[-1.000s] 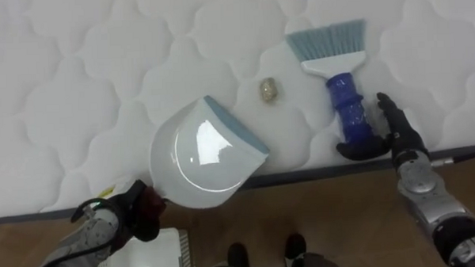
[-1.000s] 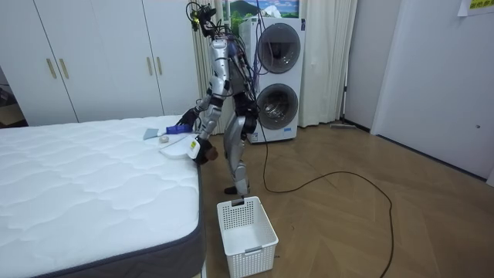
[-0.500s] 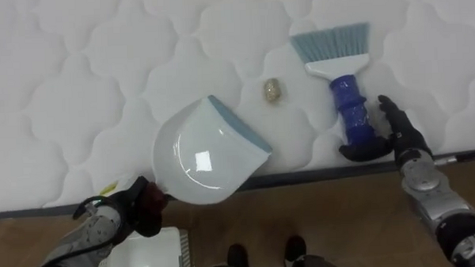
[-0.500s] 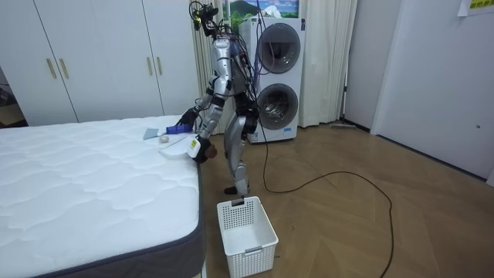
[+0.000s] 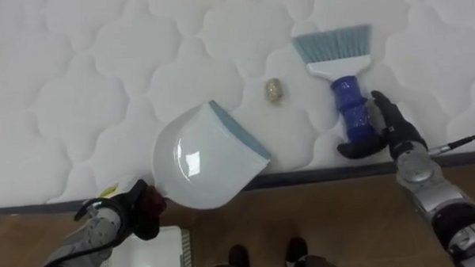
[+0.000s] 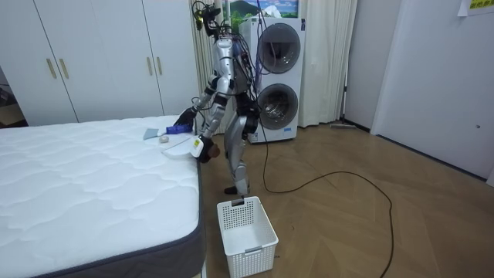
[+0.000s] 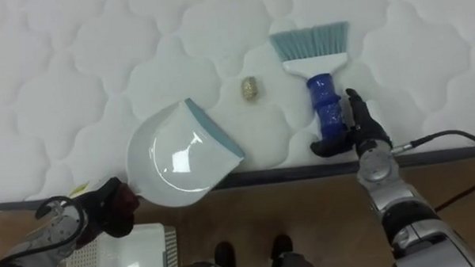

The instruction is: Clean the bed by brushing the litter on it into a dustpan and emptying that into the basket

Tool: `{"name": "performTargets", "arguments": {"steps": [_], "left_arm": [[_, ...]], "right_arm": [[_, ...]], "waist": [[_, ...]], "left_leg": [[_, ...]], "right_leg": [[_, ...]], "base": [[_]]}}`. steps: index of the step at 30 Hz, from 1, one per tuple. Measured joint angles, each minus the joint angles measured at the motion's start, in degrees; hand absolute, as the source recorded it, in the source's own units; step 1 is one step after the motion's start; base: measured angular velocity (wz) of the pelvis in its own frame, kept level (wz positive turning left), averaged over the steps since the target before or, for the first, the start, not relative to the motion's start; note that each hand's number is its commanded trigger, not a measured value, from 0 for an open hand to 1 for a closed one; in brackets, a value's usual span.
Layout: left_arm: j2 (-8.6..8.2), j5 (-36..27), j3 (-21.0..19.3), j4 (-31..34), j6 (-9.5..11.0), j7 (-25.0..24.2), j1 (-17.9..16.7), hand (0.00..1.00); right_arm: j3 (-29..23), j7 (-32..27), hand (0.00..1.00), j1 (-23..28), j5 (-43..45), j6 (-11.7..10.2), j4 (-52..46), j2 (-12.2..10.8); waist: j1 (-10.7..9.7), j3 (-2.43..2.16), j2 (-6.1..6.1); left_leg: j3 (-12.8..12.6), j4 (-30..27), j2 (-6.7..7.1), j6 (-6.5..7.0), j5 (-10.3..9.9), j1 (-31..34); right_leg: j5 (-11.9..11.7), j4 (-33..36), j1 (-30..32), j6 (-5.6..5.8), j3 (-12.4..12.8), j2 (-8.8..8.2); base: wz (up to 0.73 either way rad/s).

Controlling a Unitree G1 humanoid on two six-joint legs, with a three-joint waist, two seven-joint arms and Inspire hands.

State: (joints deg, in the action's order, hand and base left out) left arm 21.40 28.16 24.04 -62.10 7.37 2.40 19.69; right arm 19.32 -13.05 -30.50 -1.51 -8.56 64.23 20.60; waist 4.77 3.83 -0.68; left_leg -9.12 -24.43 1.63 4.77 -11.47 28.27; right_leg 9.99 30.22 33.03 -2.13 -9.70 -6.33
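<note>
The right hand (image 5: 394,134) is sitting at the mattress's near edge, spread wide. Its straight fingers (image 5: 382,112) are lying along the right flank of a brush handle and its thumb is reaching across under the handle's butt end. It's touching the handle but has not closed round it.

That's the one hand brush (image 5: 349,106), at nine o'clock from the palm. It has a ribbed blue handle, a white shoulder and a fan of pale blue bristles, and it's lying flat with the bristles pointing to twelve.

At ten o'clock from the brush handle, and apart from it, one small beige lump (image 5: 275,89) is lying on the quilting.

Over at seven o'clock from the lump, the left hand (image 5: 114,219) is curling tight round the dark handle of the one dustpan (image 5: 203,158). The dustpan is a glossy white scoop with a grey-blue lip. The lip is aiming at one o'clock toward the lump, well short of it, and the scoop's rear is overhanging the bed's edge. I can't tell whether the lip is touching the cover.

Under all of it is the mattress (image 5: 78,91), white and quilted in a scalloped pattern, with a dark grey band along its side.

One white laundry basket (image 6: 245,225) is standing on the wood floor beside the robot's feet. In the room view the robot is standing at the bed's corner and leaning over it. Two stacked washing machines (image 6: 276,77) are behind it, and a white wardrobe (image 6: 100,58) is at the room view's left.
</note>
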Motion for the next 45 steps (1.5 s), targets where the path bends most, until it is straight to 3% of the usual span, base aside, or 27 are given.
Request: {"name": "performTargets", "arguments": {"steps": [6, 9, 15, 33, 39, 40, 42, 45], "left_arm": [[-0.04, -0.11, 1.07, 0.37, -0.58, 1.32, -0.17, 1.00], [-0.03, -0.46, 1.86, 0.58, -0.65, 2.00, -0.17, 1.00], [-0.03, -0.89, 2.98, 0.48, -0.68, 2.79, 0.11, 1.00], [-0.11, -1.64, 4.35, 0.39, -1.21, 3.78, 0.42, 1.00], [-0.09, -1.53, 4.32, 1.62, -2.48, 3.31, 0.51, 1.00], [-0.09, -1.53, 4.32, 1.80, -2.53, 3.30, 0.51, 1.00], [-0.09, -1.18, 4.31, 1.95, -2.65, 3.20, 0.62, 1.00], [-0.09, -0.92, 4.31, 1.95, -2.67, 3.35, 0.76, 1.00]], "right_arm": [[2.52, -3.07, 1.00, -0.86, 0.85, 1.22, 0.19, 2.22], [2.74, -3.74, 1.00, -1.44, 0.84, 2.41, 0.30, 2.27], [5.80, -3.70, 1.00, -1.55, 0.54, 2.27, 0.67, 1.66], [5.46, -4.83, 1.00, -2.39, 1.78, 2.25, 3.32, 1.65], [3.96, -6.21, 1.00, -2.28, 4.00, 2.88, 3.88, 1.68], [3.95, -6.48, 0.95, -2.28, 4.26, 2.98, 3.88, 1.69], [3.60, -7.43, 1.00, -2.37, 4.47, 3.15, 4.68, 1.77], [3.50, -8.21, 1.00, -2.20, 4.50, 3.16, 4.92, 1.86]], "waist": [[0.26, -0.03, 0.17], [0.43, 0.03, 0.34], [0.63, 0.11, 0.48], [0.35, 0.32, 0.80], [0.27, 0.32, 0.81], [0.26, 0.32, 0.81], [0.18, 0.29, 0.82], [0.19, 0.14, 1.06]], "left_leg": [[0.30, 0.01, -0.09, -0.12, 0.18, -0.02], [0.42, 0.01, -0.09, -0.12, 0.19, -0.02], [0.66, 0.34, 0.03, -0.11, 0.18, 0.06], [1.58, 0.57, 0.14, -0.13, 0.18, 0.03], [1.70, 0.48, 0.21, -0.12, 0.18, 0.24], [1.75, 0.44, 0.22, -0.12, 0.18, 0.28], [2.10, -0.53, 0.21, -0.12, 0.18, 0.64], [2.50, -1.39, 0.20, -0.12, 0.18, 1.08]], "right_leg": [[-0.01, -0.62, -0.29, -0.04, -0.61, 0.06], [-0.01, -0.62, -0.34, -0.05, -0.76, 0.04], [-0.01, -0.66, -0.35, -0.05, -1.48, -0.24], [-0.01, -0.74, -0.84, -0.06, -1.84, -0.20], [0.05, -0.80, -0.77, -0.05, -1.99, -0.30], [0.06, -0.80, -0.77, -0.05, -2.02, -0.31], [0.09, -0.72, -0.81, -0.08, -2.53, -0.44], [0.09, -0.49, -0.91, -0.09, -3.05, -0.60]], "base": [[0.02], [0.03], [0.02], [0.01], [0.00], [0.04], [0.08], [0.10]]}}
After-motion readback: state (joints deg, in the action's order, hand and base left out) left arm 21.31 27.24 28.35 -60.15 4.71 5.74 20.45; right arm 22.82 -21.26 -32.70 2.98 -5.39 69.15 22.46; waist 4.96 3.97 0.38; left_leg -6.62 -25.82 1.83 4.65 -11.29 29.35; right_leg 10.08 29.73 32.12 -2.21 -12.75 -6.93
